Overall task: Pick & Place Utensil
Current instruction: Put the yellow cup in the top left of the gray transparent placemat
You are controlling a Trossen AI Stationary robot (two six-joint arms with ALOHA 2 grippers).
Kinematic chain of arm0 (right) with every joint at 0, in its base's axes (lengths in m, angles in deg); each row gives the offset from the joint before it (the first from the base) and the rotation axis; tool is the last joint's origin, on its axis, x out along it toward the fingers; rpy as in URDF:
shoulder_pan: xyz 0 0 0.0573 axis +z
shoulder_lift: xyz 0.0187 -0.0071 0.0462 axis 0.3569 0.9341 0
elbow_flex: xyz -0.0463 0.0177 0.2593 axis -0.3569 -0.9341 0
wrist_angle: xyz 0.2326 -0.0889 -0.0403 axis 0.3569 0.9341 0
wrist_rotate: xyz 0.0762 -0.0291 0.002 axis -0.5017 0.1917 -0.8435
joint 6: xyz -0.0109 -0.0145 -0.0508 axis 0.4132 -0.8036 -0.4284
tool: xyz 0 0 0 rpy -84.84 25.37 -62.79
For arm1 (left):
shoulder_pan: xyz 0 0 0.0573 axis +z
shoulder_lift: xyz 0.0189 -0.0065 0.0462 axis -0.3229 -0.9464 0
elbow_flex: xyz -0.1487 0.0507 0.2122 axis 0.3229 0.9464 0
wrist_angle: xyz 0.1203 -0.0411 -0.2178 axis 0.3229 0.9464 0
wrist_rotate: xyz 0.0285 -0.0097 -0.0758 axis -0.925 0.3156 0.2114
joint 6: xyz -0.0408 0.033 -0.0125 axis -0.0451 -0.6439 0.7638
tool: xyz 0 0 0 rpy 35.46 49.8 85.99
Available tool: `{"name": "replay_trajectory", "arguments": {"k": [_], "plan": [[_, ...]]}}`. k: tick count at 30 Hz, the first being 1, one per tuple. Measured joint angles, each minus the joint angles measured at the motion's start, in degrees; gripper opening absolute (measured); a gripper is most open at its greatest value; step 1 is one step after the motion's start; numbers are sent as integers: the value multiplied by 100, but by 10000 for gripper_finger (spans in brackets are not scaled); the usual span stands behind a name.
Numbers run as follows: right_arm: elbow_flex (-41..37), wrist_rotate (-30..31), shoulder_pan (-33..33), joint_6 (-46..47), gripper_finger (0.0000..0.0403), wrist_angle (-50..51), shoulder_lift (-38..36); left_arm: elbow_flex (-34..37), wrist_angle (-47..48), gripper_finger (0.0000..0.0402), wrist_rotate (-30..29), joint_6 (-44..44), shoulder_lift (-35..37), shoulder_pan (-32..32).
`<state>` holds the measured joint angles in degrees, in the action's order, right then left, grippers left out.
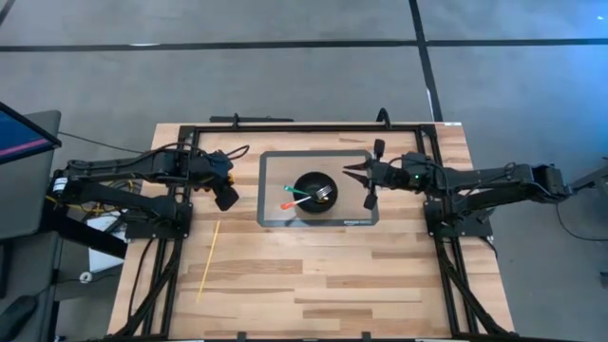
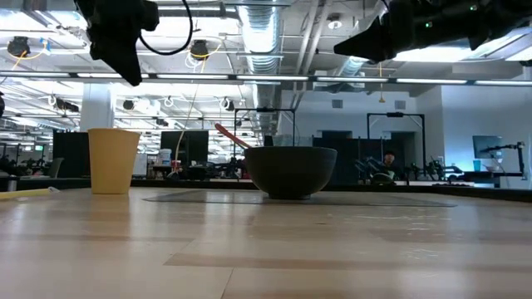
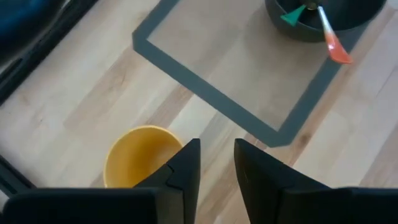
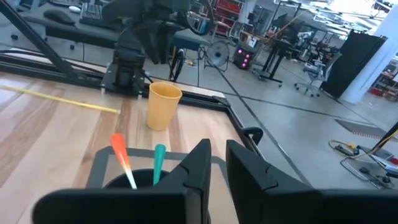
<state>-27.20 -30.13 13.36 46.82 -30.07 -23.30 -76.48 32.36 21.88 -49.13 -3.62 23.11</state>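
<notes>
A black bowl [image 1: 306,180] stands on a grey-bordered mat [image 1: 271,190] and holds an orange-tipped silver fork and a green-tipped utensil, both leaning on its rim. My left gripper [image 3: 217,149] hangs in the air left of the mat, above a yellow cup [image 3: 134,155]; its fingers are a narrow gap apart and hold nothing. My right gripper [image 4: 217,152] hovers just right of the bowl, pointing at it, fingers slightly apart and empty. In the high view the left gripper [image 1: 226,198] hides the cup.
A thin yellow stick [image 1: 208,261] lies on the wood toward the near left. The yellow cup [image 2: 112,160] stands upright on the table left of the mat. Black frame rails [image 1: 304,126] run along the table's far and side edges. Bare wood lies between the mat and the near edge.
</notes>
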Motion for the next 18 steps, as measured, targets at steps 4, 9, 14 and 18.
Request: {"name": "replay_trajectory", "arguments": {"k": [4,9,14,18], "plan": [[0,0,2,-82,43,-190,0,0,-1,129,333,139,-2,-1],[-1,-92,2,-153,42,-481,2,0,0,172,229,280,-2,-2],[-1,-111,2,-305,42,-578,2,0,-2,191,-109,306,-2,-1],[0,-111,2,-304,42,-580,2,10,-21,188,-127,584,-4,0]]}}
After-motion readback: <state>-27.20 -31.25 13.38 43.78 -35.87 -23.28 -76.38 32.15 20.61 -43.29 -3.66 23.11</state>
